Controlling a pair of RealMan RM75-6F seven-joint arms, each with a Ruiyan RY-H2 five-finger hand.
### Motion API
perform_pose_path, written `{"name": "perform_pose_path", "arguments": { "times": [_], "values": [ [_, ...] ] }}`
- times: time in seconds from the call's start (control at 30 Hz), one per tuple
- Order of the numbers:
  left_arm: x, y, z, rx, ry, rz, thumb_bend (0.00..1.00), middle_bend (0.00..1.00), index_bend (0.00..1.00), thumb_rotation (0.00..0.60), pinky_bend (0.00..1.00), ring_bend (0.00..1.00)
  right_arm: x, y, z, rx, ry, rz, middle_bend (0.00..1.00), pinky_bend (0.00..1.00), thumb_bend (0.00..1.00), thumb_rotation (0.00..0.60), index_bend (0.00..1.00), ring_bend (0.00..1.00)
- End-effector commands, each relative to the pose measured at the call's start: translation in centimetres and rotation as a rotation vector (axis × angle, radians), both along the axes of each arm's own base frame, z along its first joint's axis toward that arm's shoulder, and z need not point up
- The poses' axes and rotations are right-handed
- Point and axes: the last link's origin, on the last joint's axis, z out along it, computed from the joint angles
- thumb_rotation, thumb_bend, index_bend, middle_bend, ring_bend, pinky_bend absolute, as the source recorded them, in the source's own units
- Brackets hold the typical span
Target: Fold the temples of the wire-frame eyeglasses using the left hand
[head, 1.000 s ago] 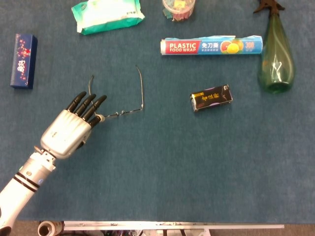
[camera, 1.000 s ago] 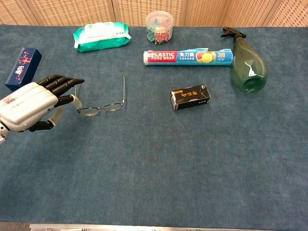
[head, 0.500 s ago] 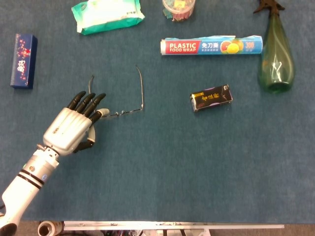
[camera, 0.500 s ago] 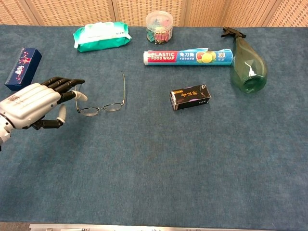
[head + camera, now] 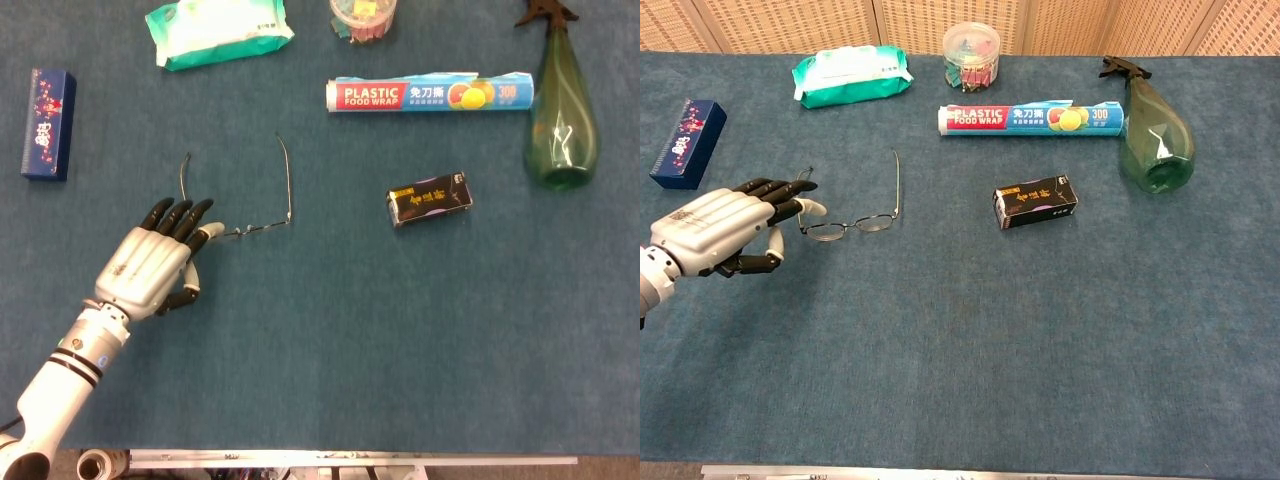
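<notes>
While eyeglasses (image 5: 262,226) lie left-right, temples pointing away, left hand (image 5: 152,266) beside

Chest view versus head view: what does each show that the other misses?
Only the chest view shows the woven wall panels behind the table and the clip jar whole. The head view shows more of the metal rail along the table's near edge and more of the left arm. Both show the left hand beside the open glasses, plus the wipes pack, blue box, food wrap, black box and spray bottle.
</notes>
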Motion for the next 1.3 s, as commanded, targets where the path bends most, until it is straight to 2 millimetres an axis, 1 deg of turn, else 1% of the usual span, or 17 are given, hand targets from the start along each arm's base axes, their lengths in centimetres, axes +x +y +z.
{"name": "perform_pose_path", "arguments": {
  "times": [0.03,0.33,1.1,1.3],
  "values": [
    [0.4,0.1,0.0,-0.005,0.014,0.017,0.87,0.00,0.10,0.225,0.00,0.00,0.0,0.0,0.0,0.000,0.000,0.000,0.29,0.38,0.19,0.600,0.33,0.23],
    [0.8,0.2,-0.5,0.008,0.051,0.016,0.87,0.00,0.08,0.224,0.00,0.00,0.0,0.0,0.0,0.002,-0.001,0.000,0.29,0.38,0.19,0.600,0.33,0.23],
    [0.0,-0.1,-1.4,-0.010,0.156,0.000,0.87,0.00,0.08,0.227,0.00,0.00,-0.1,0.0,0.1,-0.001,-0.003,-0.002,0.29,0.38,0.19,0.600,0.33,0.23],
    [-0.1,-0.6,-1.5,-0.016,0.161,-0.004,0.87,0.00,0.08,0.226,0.00,0.00,-0.1,0.0,0.1,-0.001,-0.003,-0.002,0.29,0.38,0.19,0.600,0.33,0.23]
  ]
}}
